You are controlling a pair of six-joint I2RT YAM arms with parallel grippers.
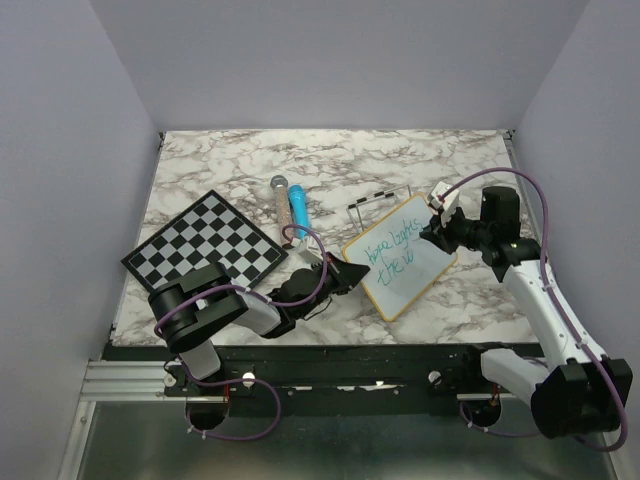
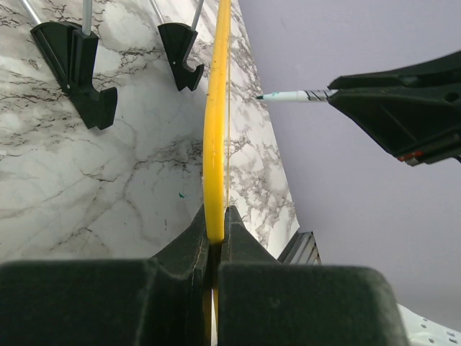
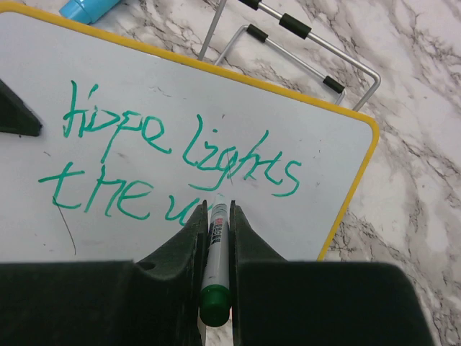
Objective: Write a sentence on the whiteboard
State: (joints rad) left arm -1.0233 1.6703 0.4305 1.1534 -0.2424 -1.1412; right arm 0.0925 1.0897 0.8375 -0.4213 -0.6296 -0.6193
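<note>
**Two pincers shut, one on the board and one on the pen**

Your left pincer (image 2: 216,220) is closed hard on the yellow-framed edge of the whiteboard (image 1: 400,262), with no gap showing between finger and frame. That grip looks meant to steady the board so it cannot slide while you write.

The board sits right of centre on the marbled worktop (image 1: 420,165). The chessboard (image 1: 205,245) lies to its left and a wire stand (image 3: 288,43) just behind it.

Your right pincer (image 3: 216,216) is closed around a green marker (image 3: 215,267). The barrel runs out between the fingers, tip toward the writing face.

From the left wrist view the tip seems to stand just clear of the surface. You cannot tell contact for certain from the right wrist view, because the fingers hide the nib.

The sentence (image 3: 180,166) reads "hope lights" on the top line and "the w" below, so the last word is barely begun. By my judgement you are partway through that word. Its remaining letters need space to the right, and that space is free up to the rounded corner.
</note>
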